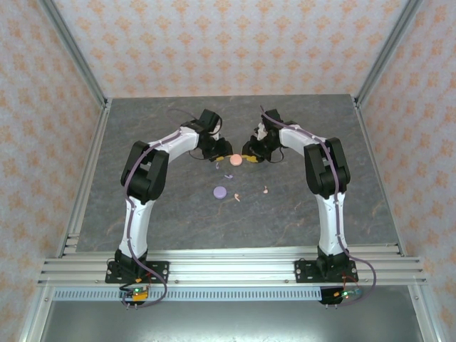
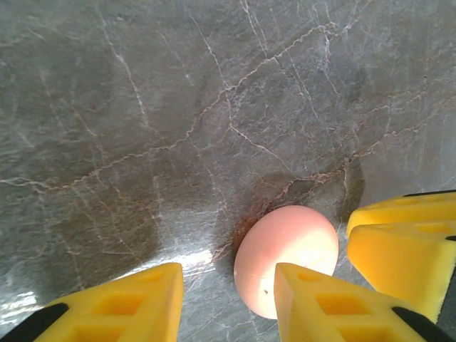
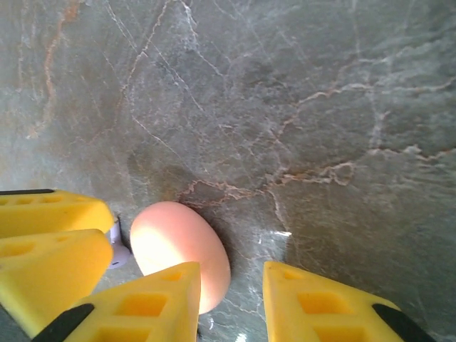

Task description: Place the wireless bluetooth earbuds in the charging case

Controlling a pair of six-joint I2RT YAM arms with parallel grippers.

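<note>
"Where the top camera looks down on both arms, what lies between them?"

"A pale pink round plastic case (image 1: 236,160), with the left gripper (image 1: 214,148) just beside it on one side and the right gripper (image 1: 254,151) on the other. Nearer the bases sits a lilac round plastic case (image 1: 220,192). The tiny stemmed wireless bluetooth earbuds lie loose on the table: one pale pink earbud (image 1: 236,199) beside the lilac case, another pink earbud (image 1: 266,189) further right, and a lilac earbud (image 1: 229,176) between the two cases."

"And the left wrist view?"

"It shows what the top view cannot. The left gripper (image 2: 228,285) has its jaws apart, and the pink case (image 2: 285,246) lies partly behind one yellow finger, partly between them."

"The right wrist?"

"The right gripper (image 3: 231,285) is likewise parted and holds nothing, with the case (image 3: 174,242) off to one side. A small lilac earbud lies apart from the case, by the left gripper."

"The setting?"

"A grey veined stone tabletop (image 1: 320,206), metal rails, and pale walls patterned in orange."
</note>
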